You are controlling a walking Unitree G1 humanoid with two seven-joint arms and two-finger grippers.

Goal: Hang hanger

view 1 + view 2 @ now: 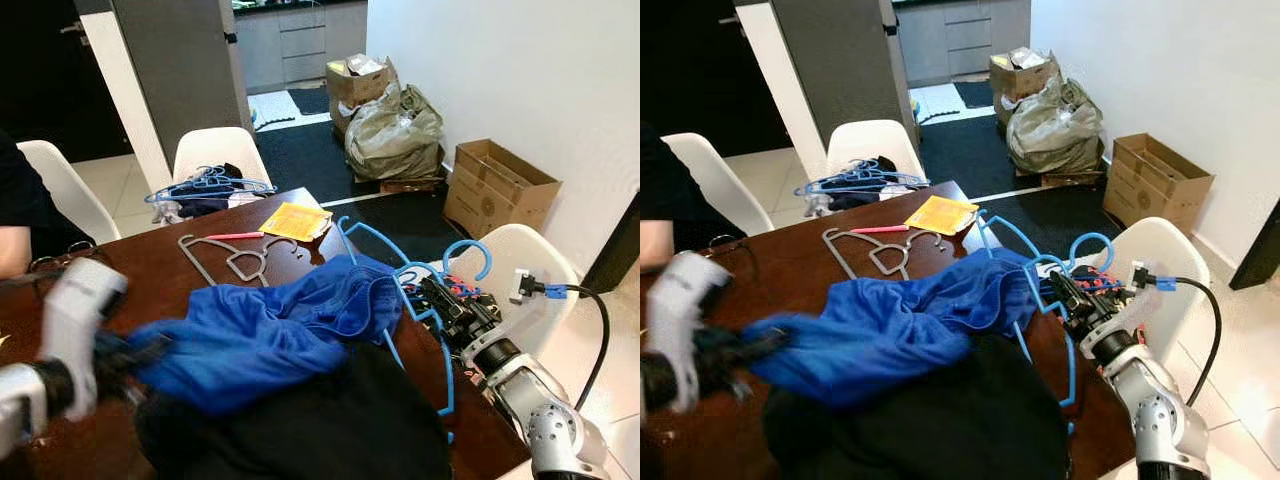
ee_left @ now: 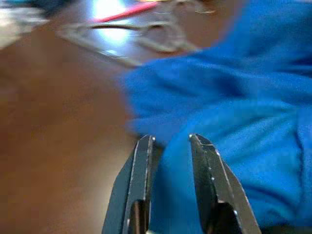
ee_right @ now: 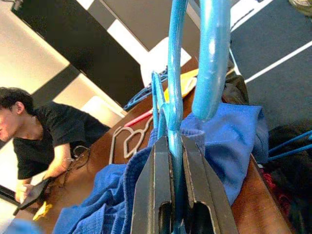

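Observation:
A blue garment [image 1: 270,340] lies bunched across the brown table [image 1: 150,275]. My left gripper [image 1: 140,355], blurred, is at its left edge. In the left wrist view that gripper [image 2: 170,141] is open, with the blue garment [image 2: 253,146] beyond its fingers. My right gripper [image 1: 440,300] is at the table's right edge, shut on a blue plastic hanger [image 1: 400,275] whose frame reaches into the garment. In the right wrist view the hanger's bar [image 3: 174,73] runs between the fingers [image 3: 153,185], with its hook [image 3: 212,58] beside them.
A black garment [image 1: 300,420] lies at the table's front. A grey hanger [image 1: 235,255] and a yellow packet [image 1: 297,220] lie behind it. Several hangers [image 1: 205,185] are piled on a white chair. A person [image 1: 20,210] sits at left. Cardboard boxes [image 1: 495,185] stand at right.

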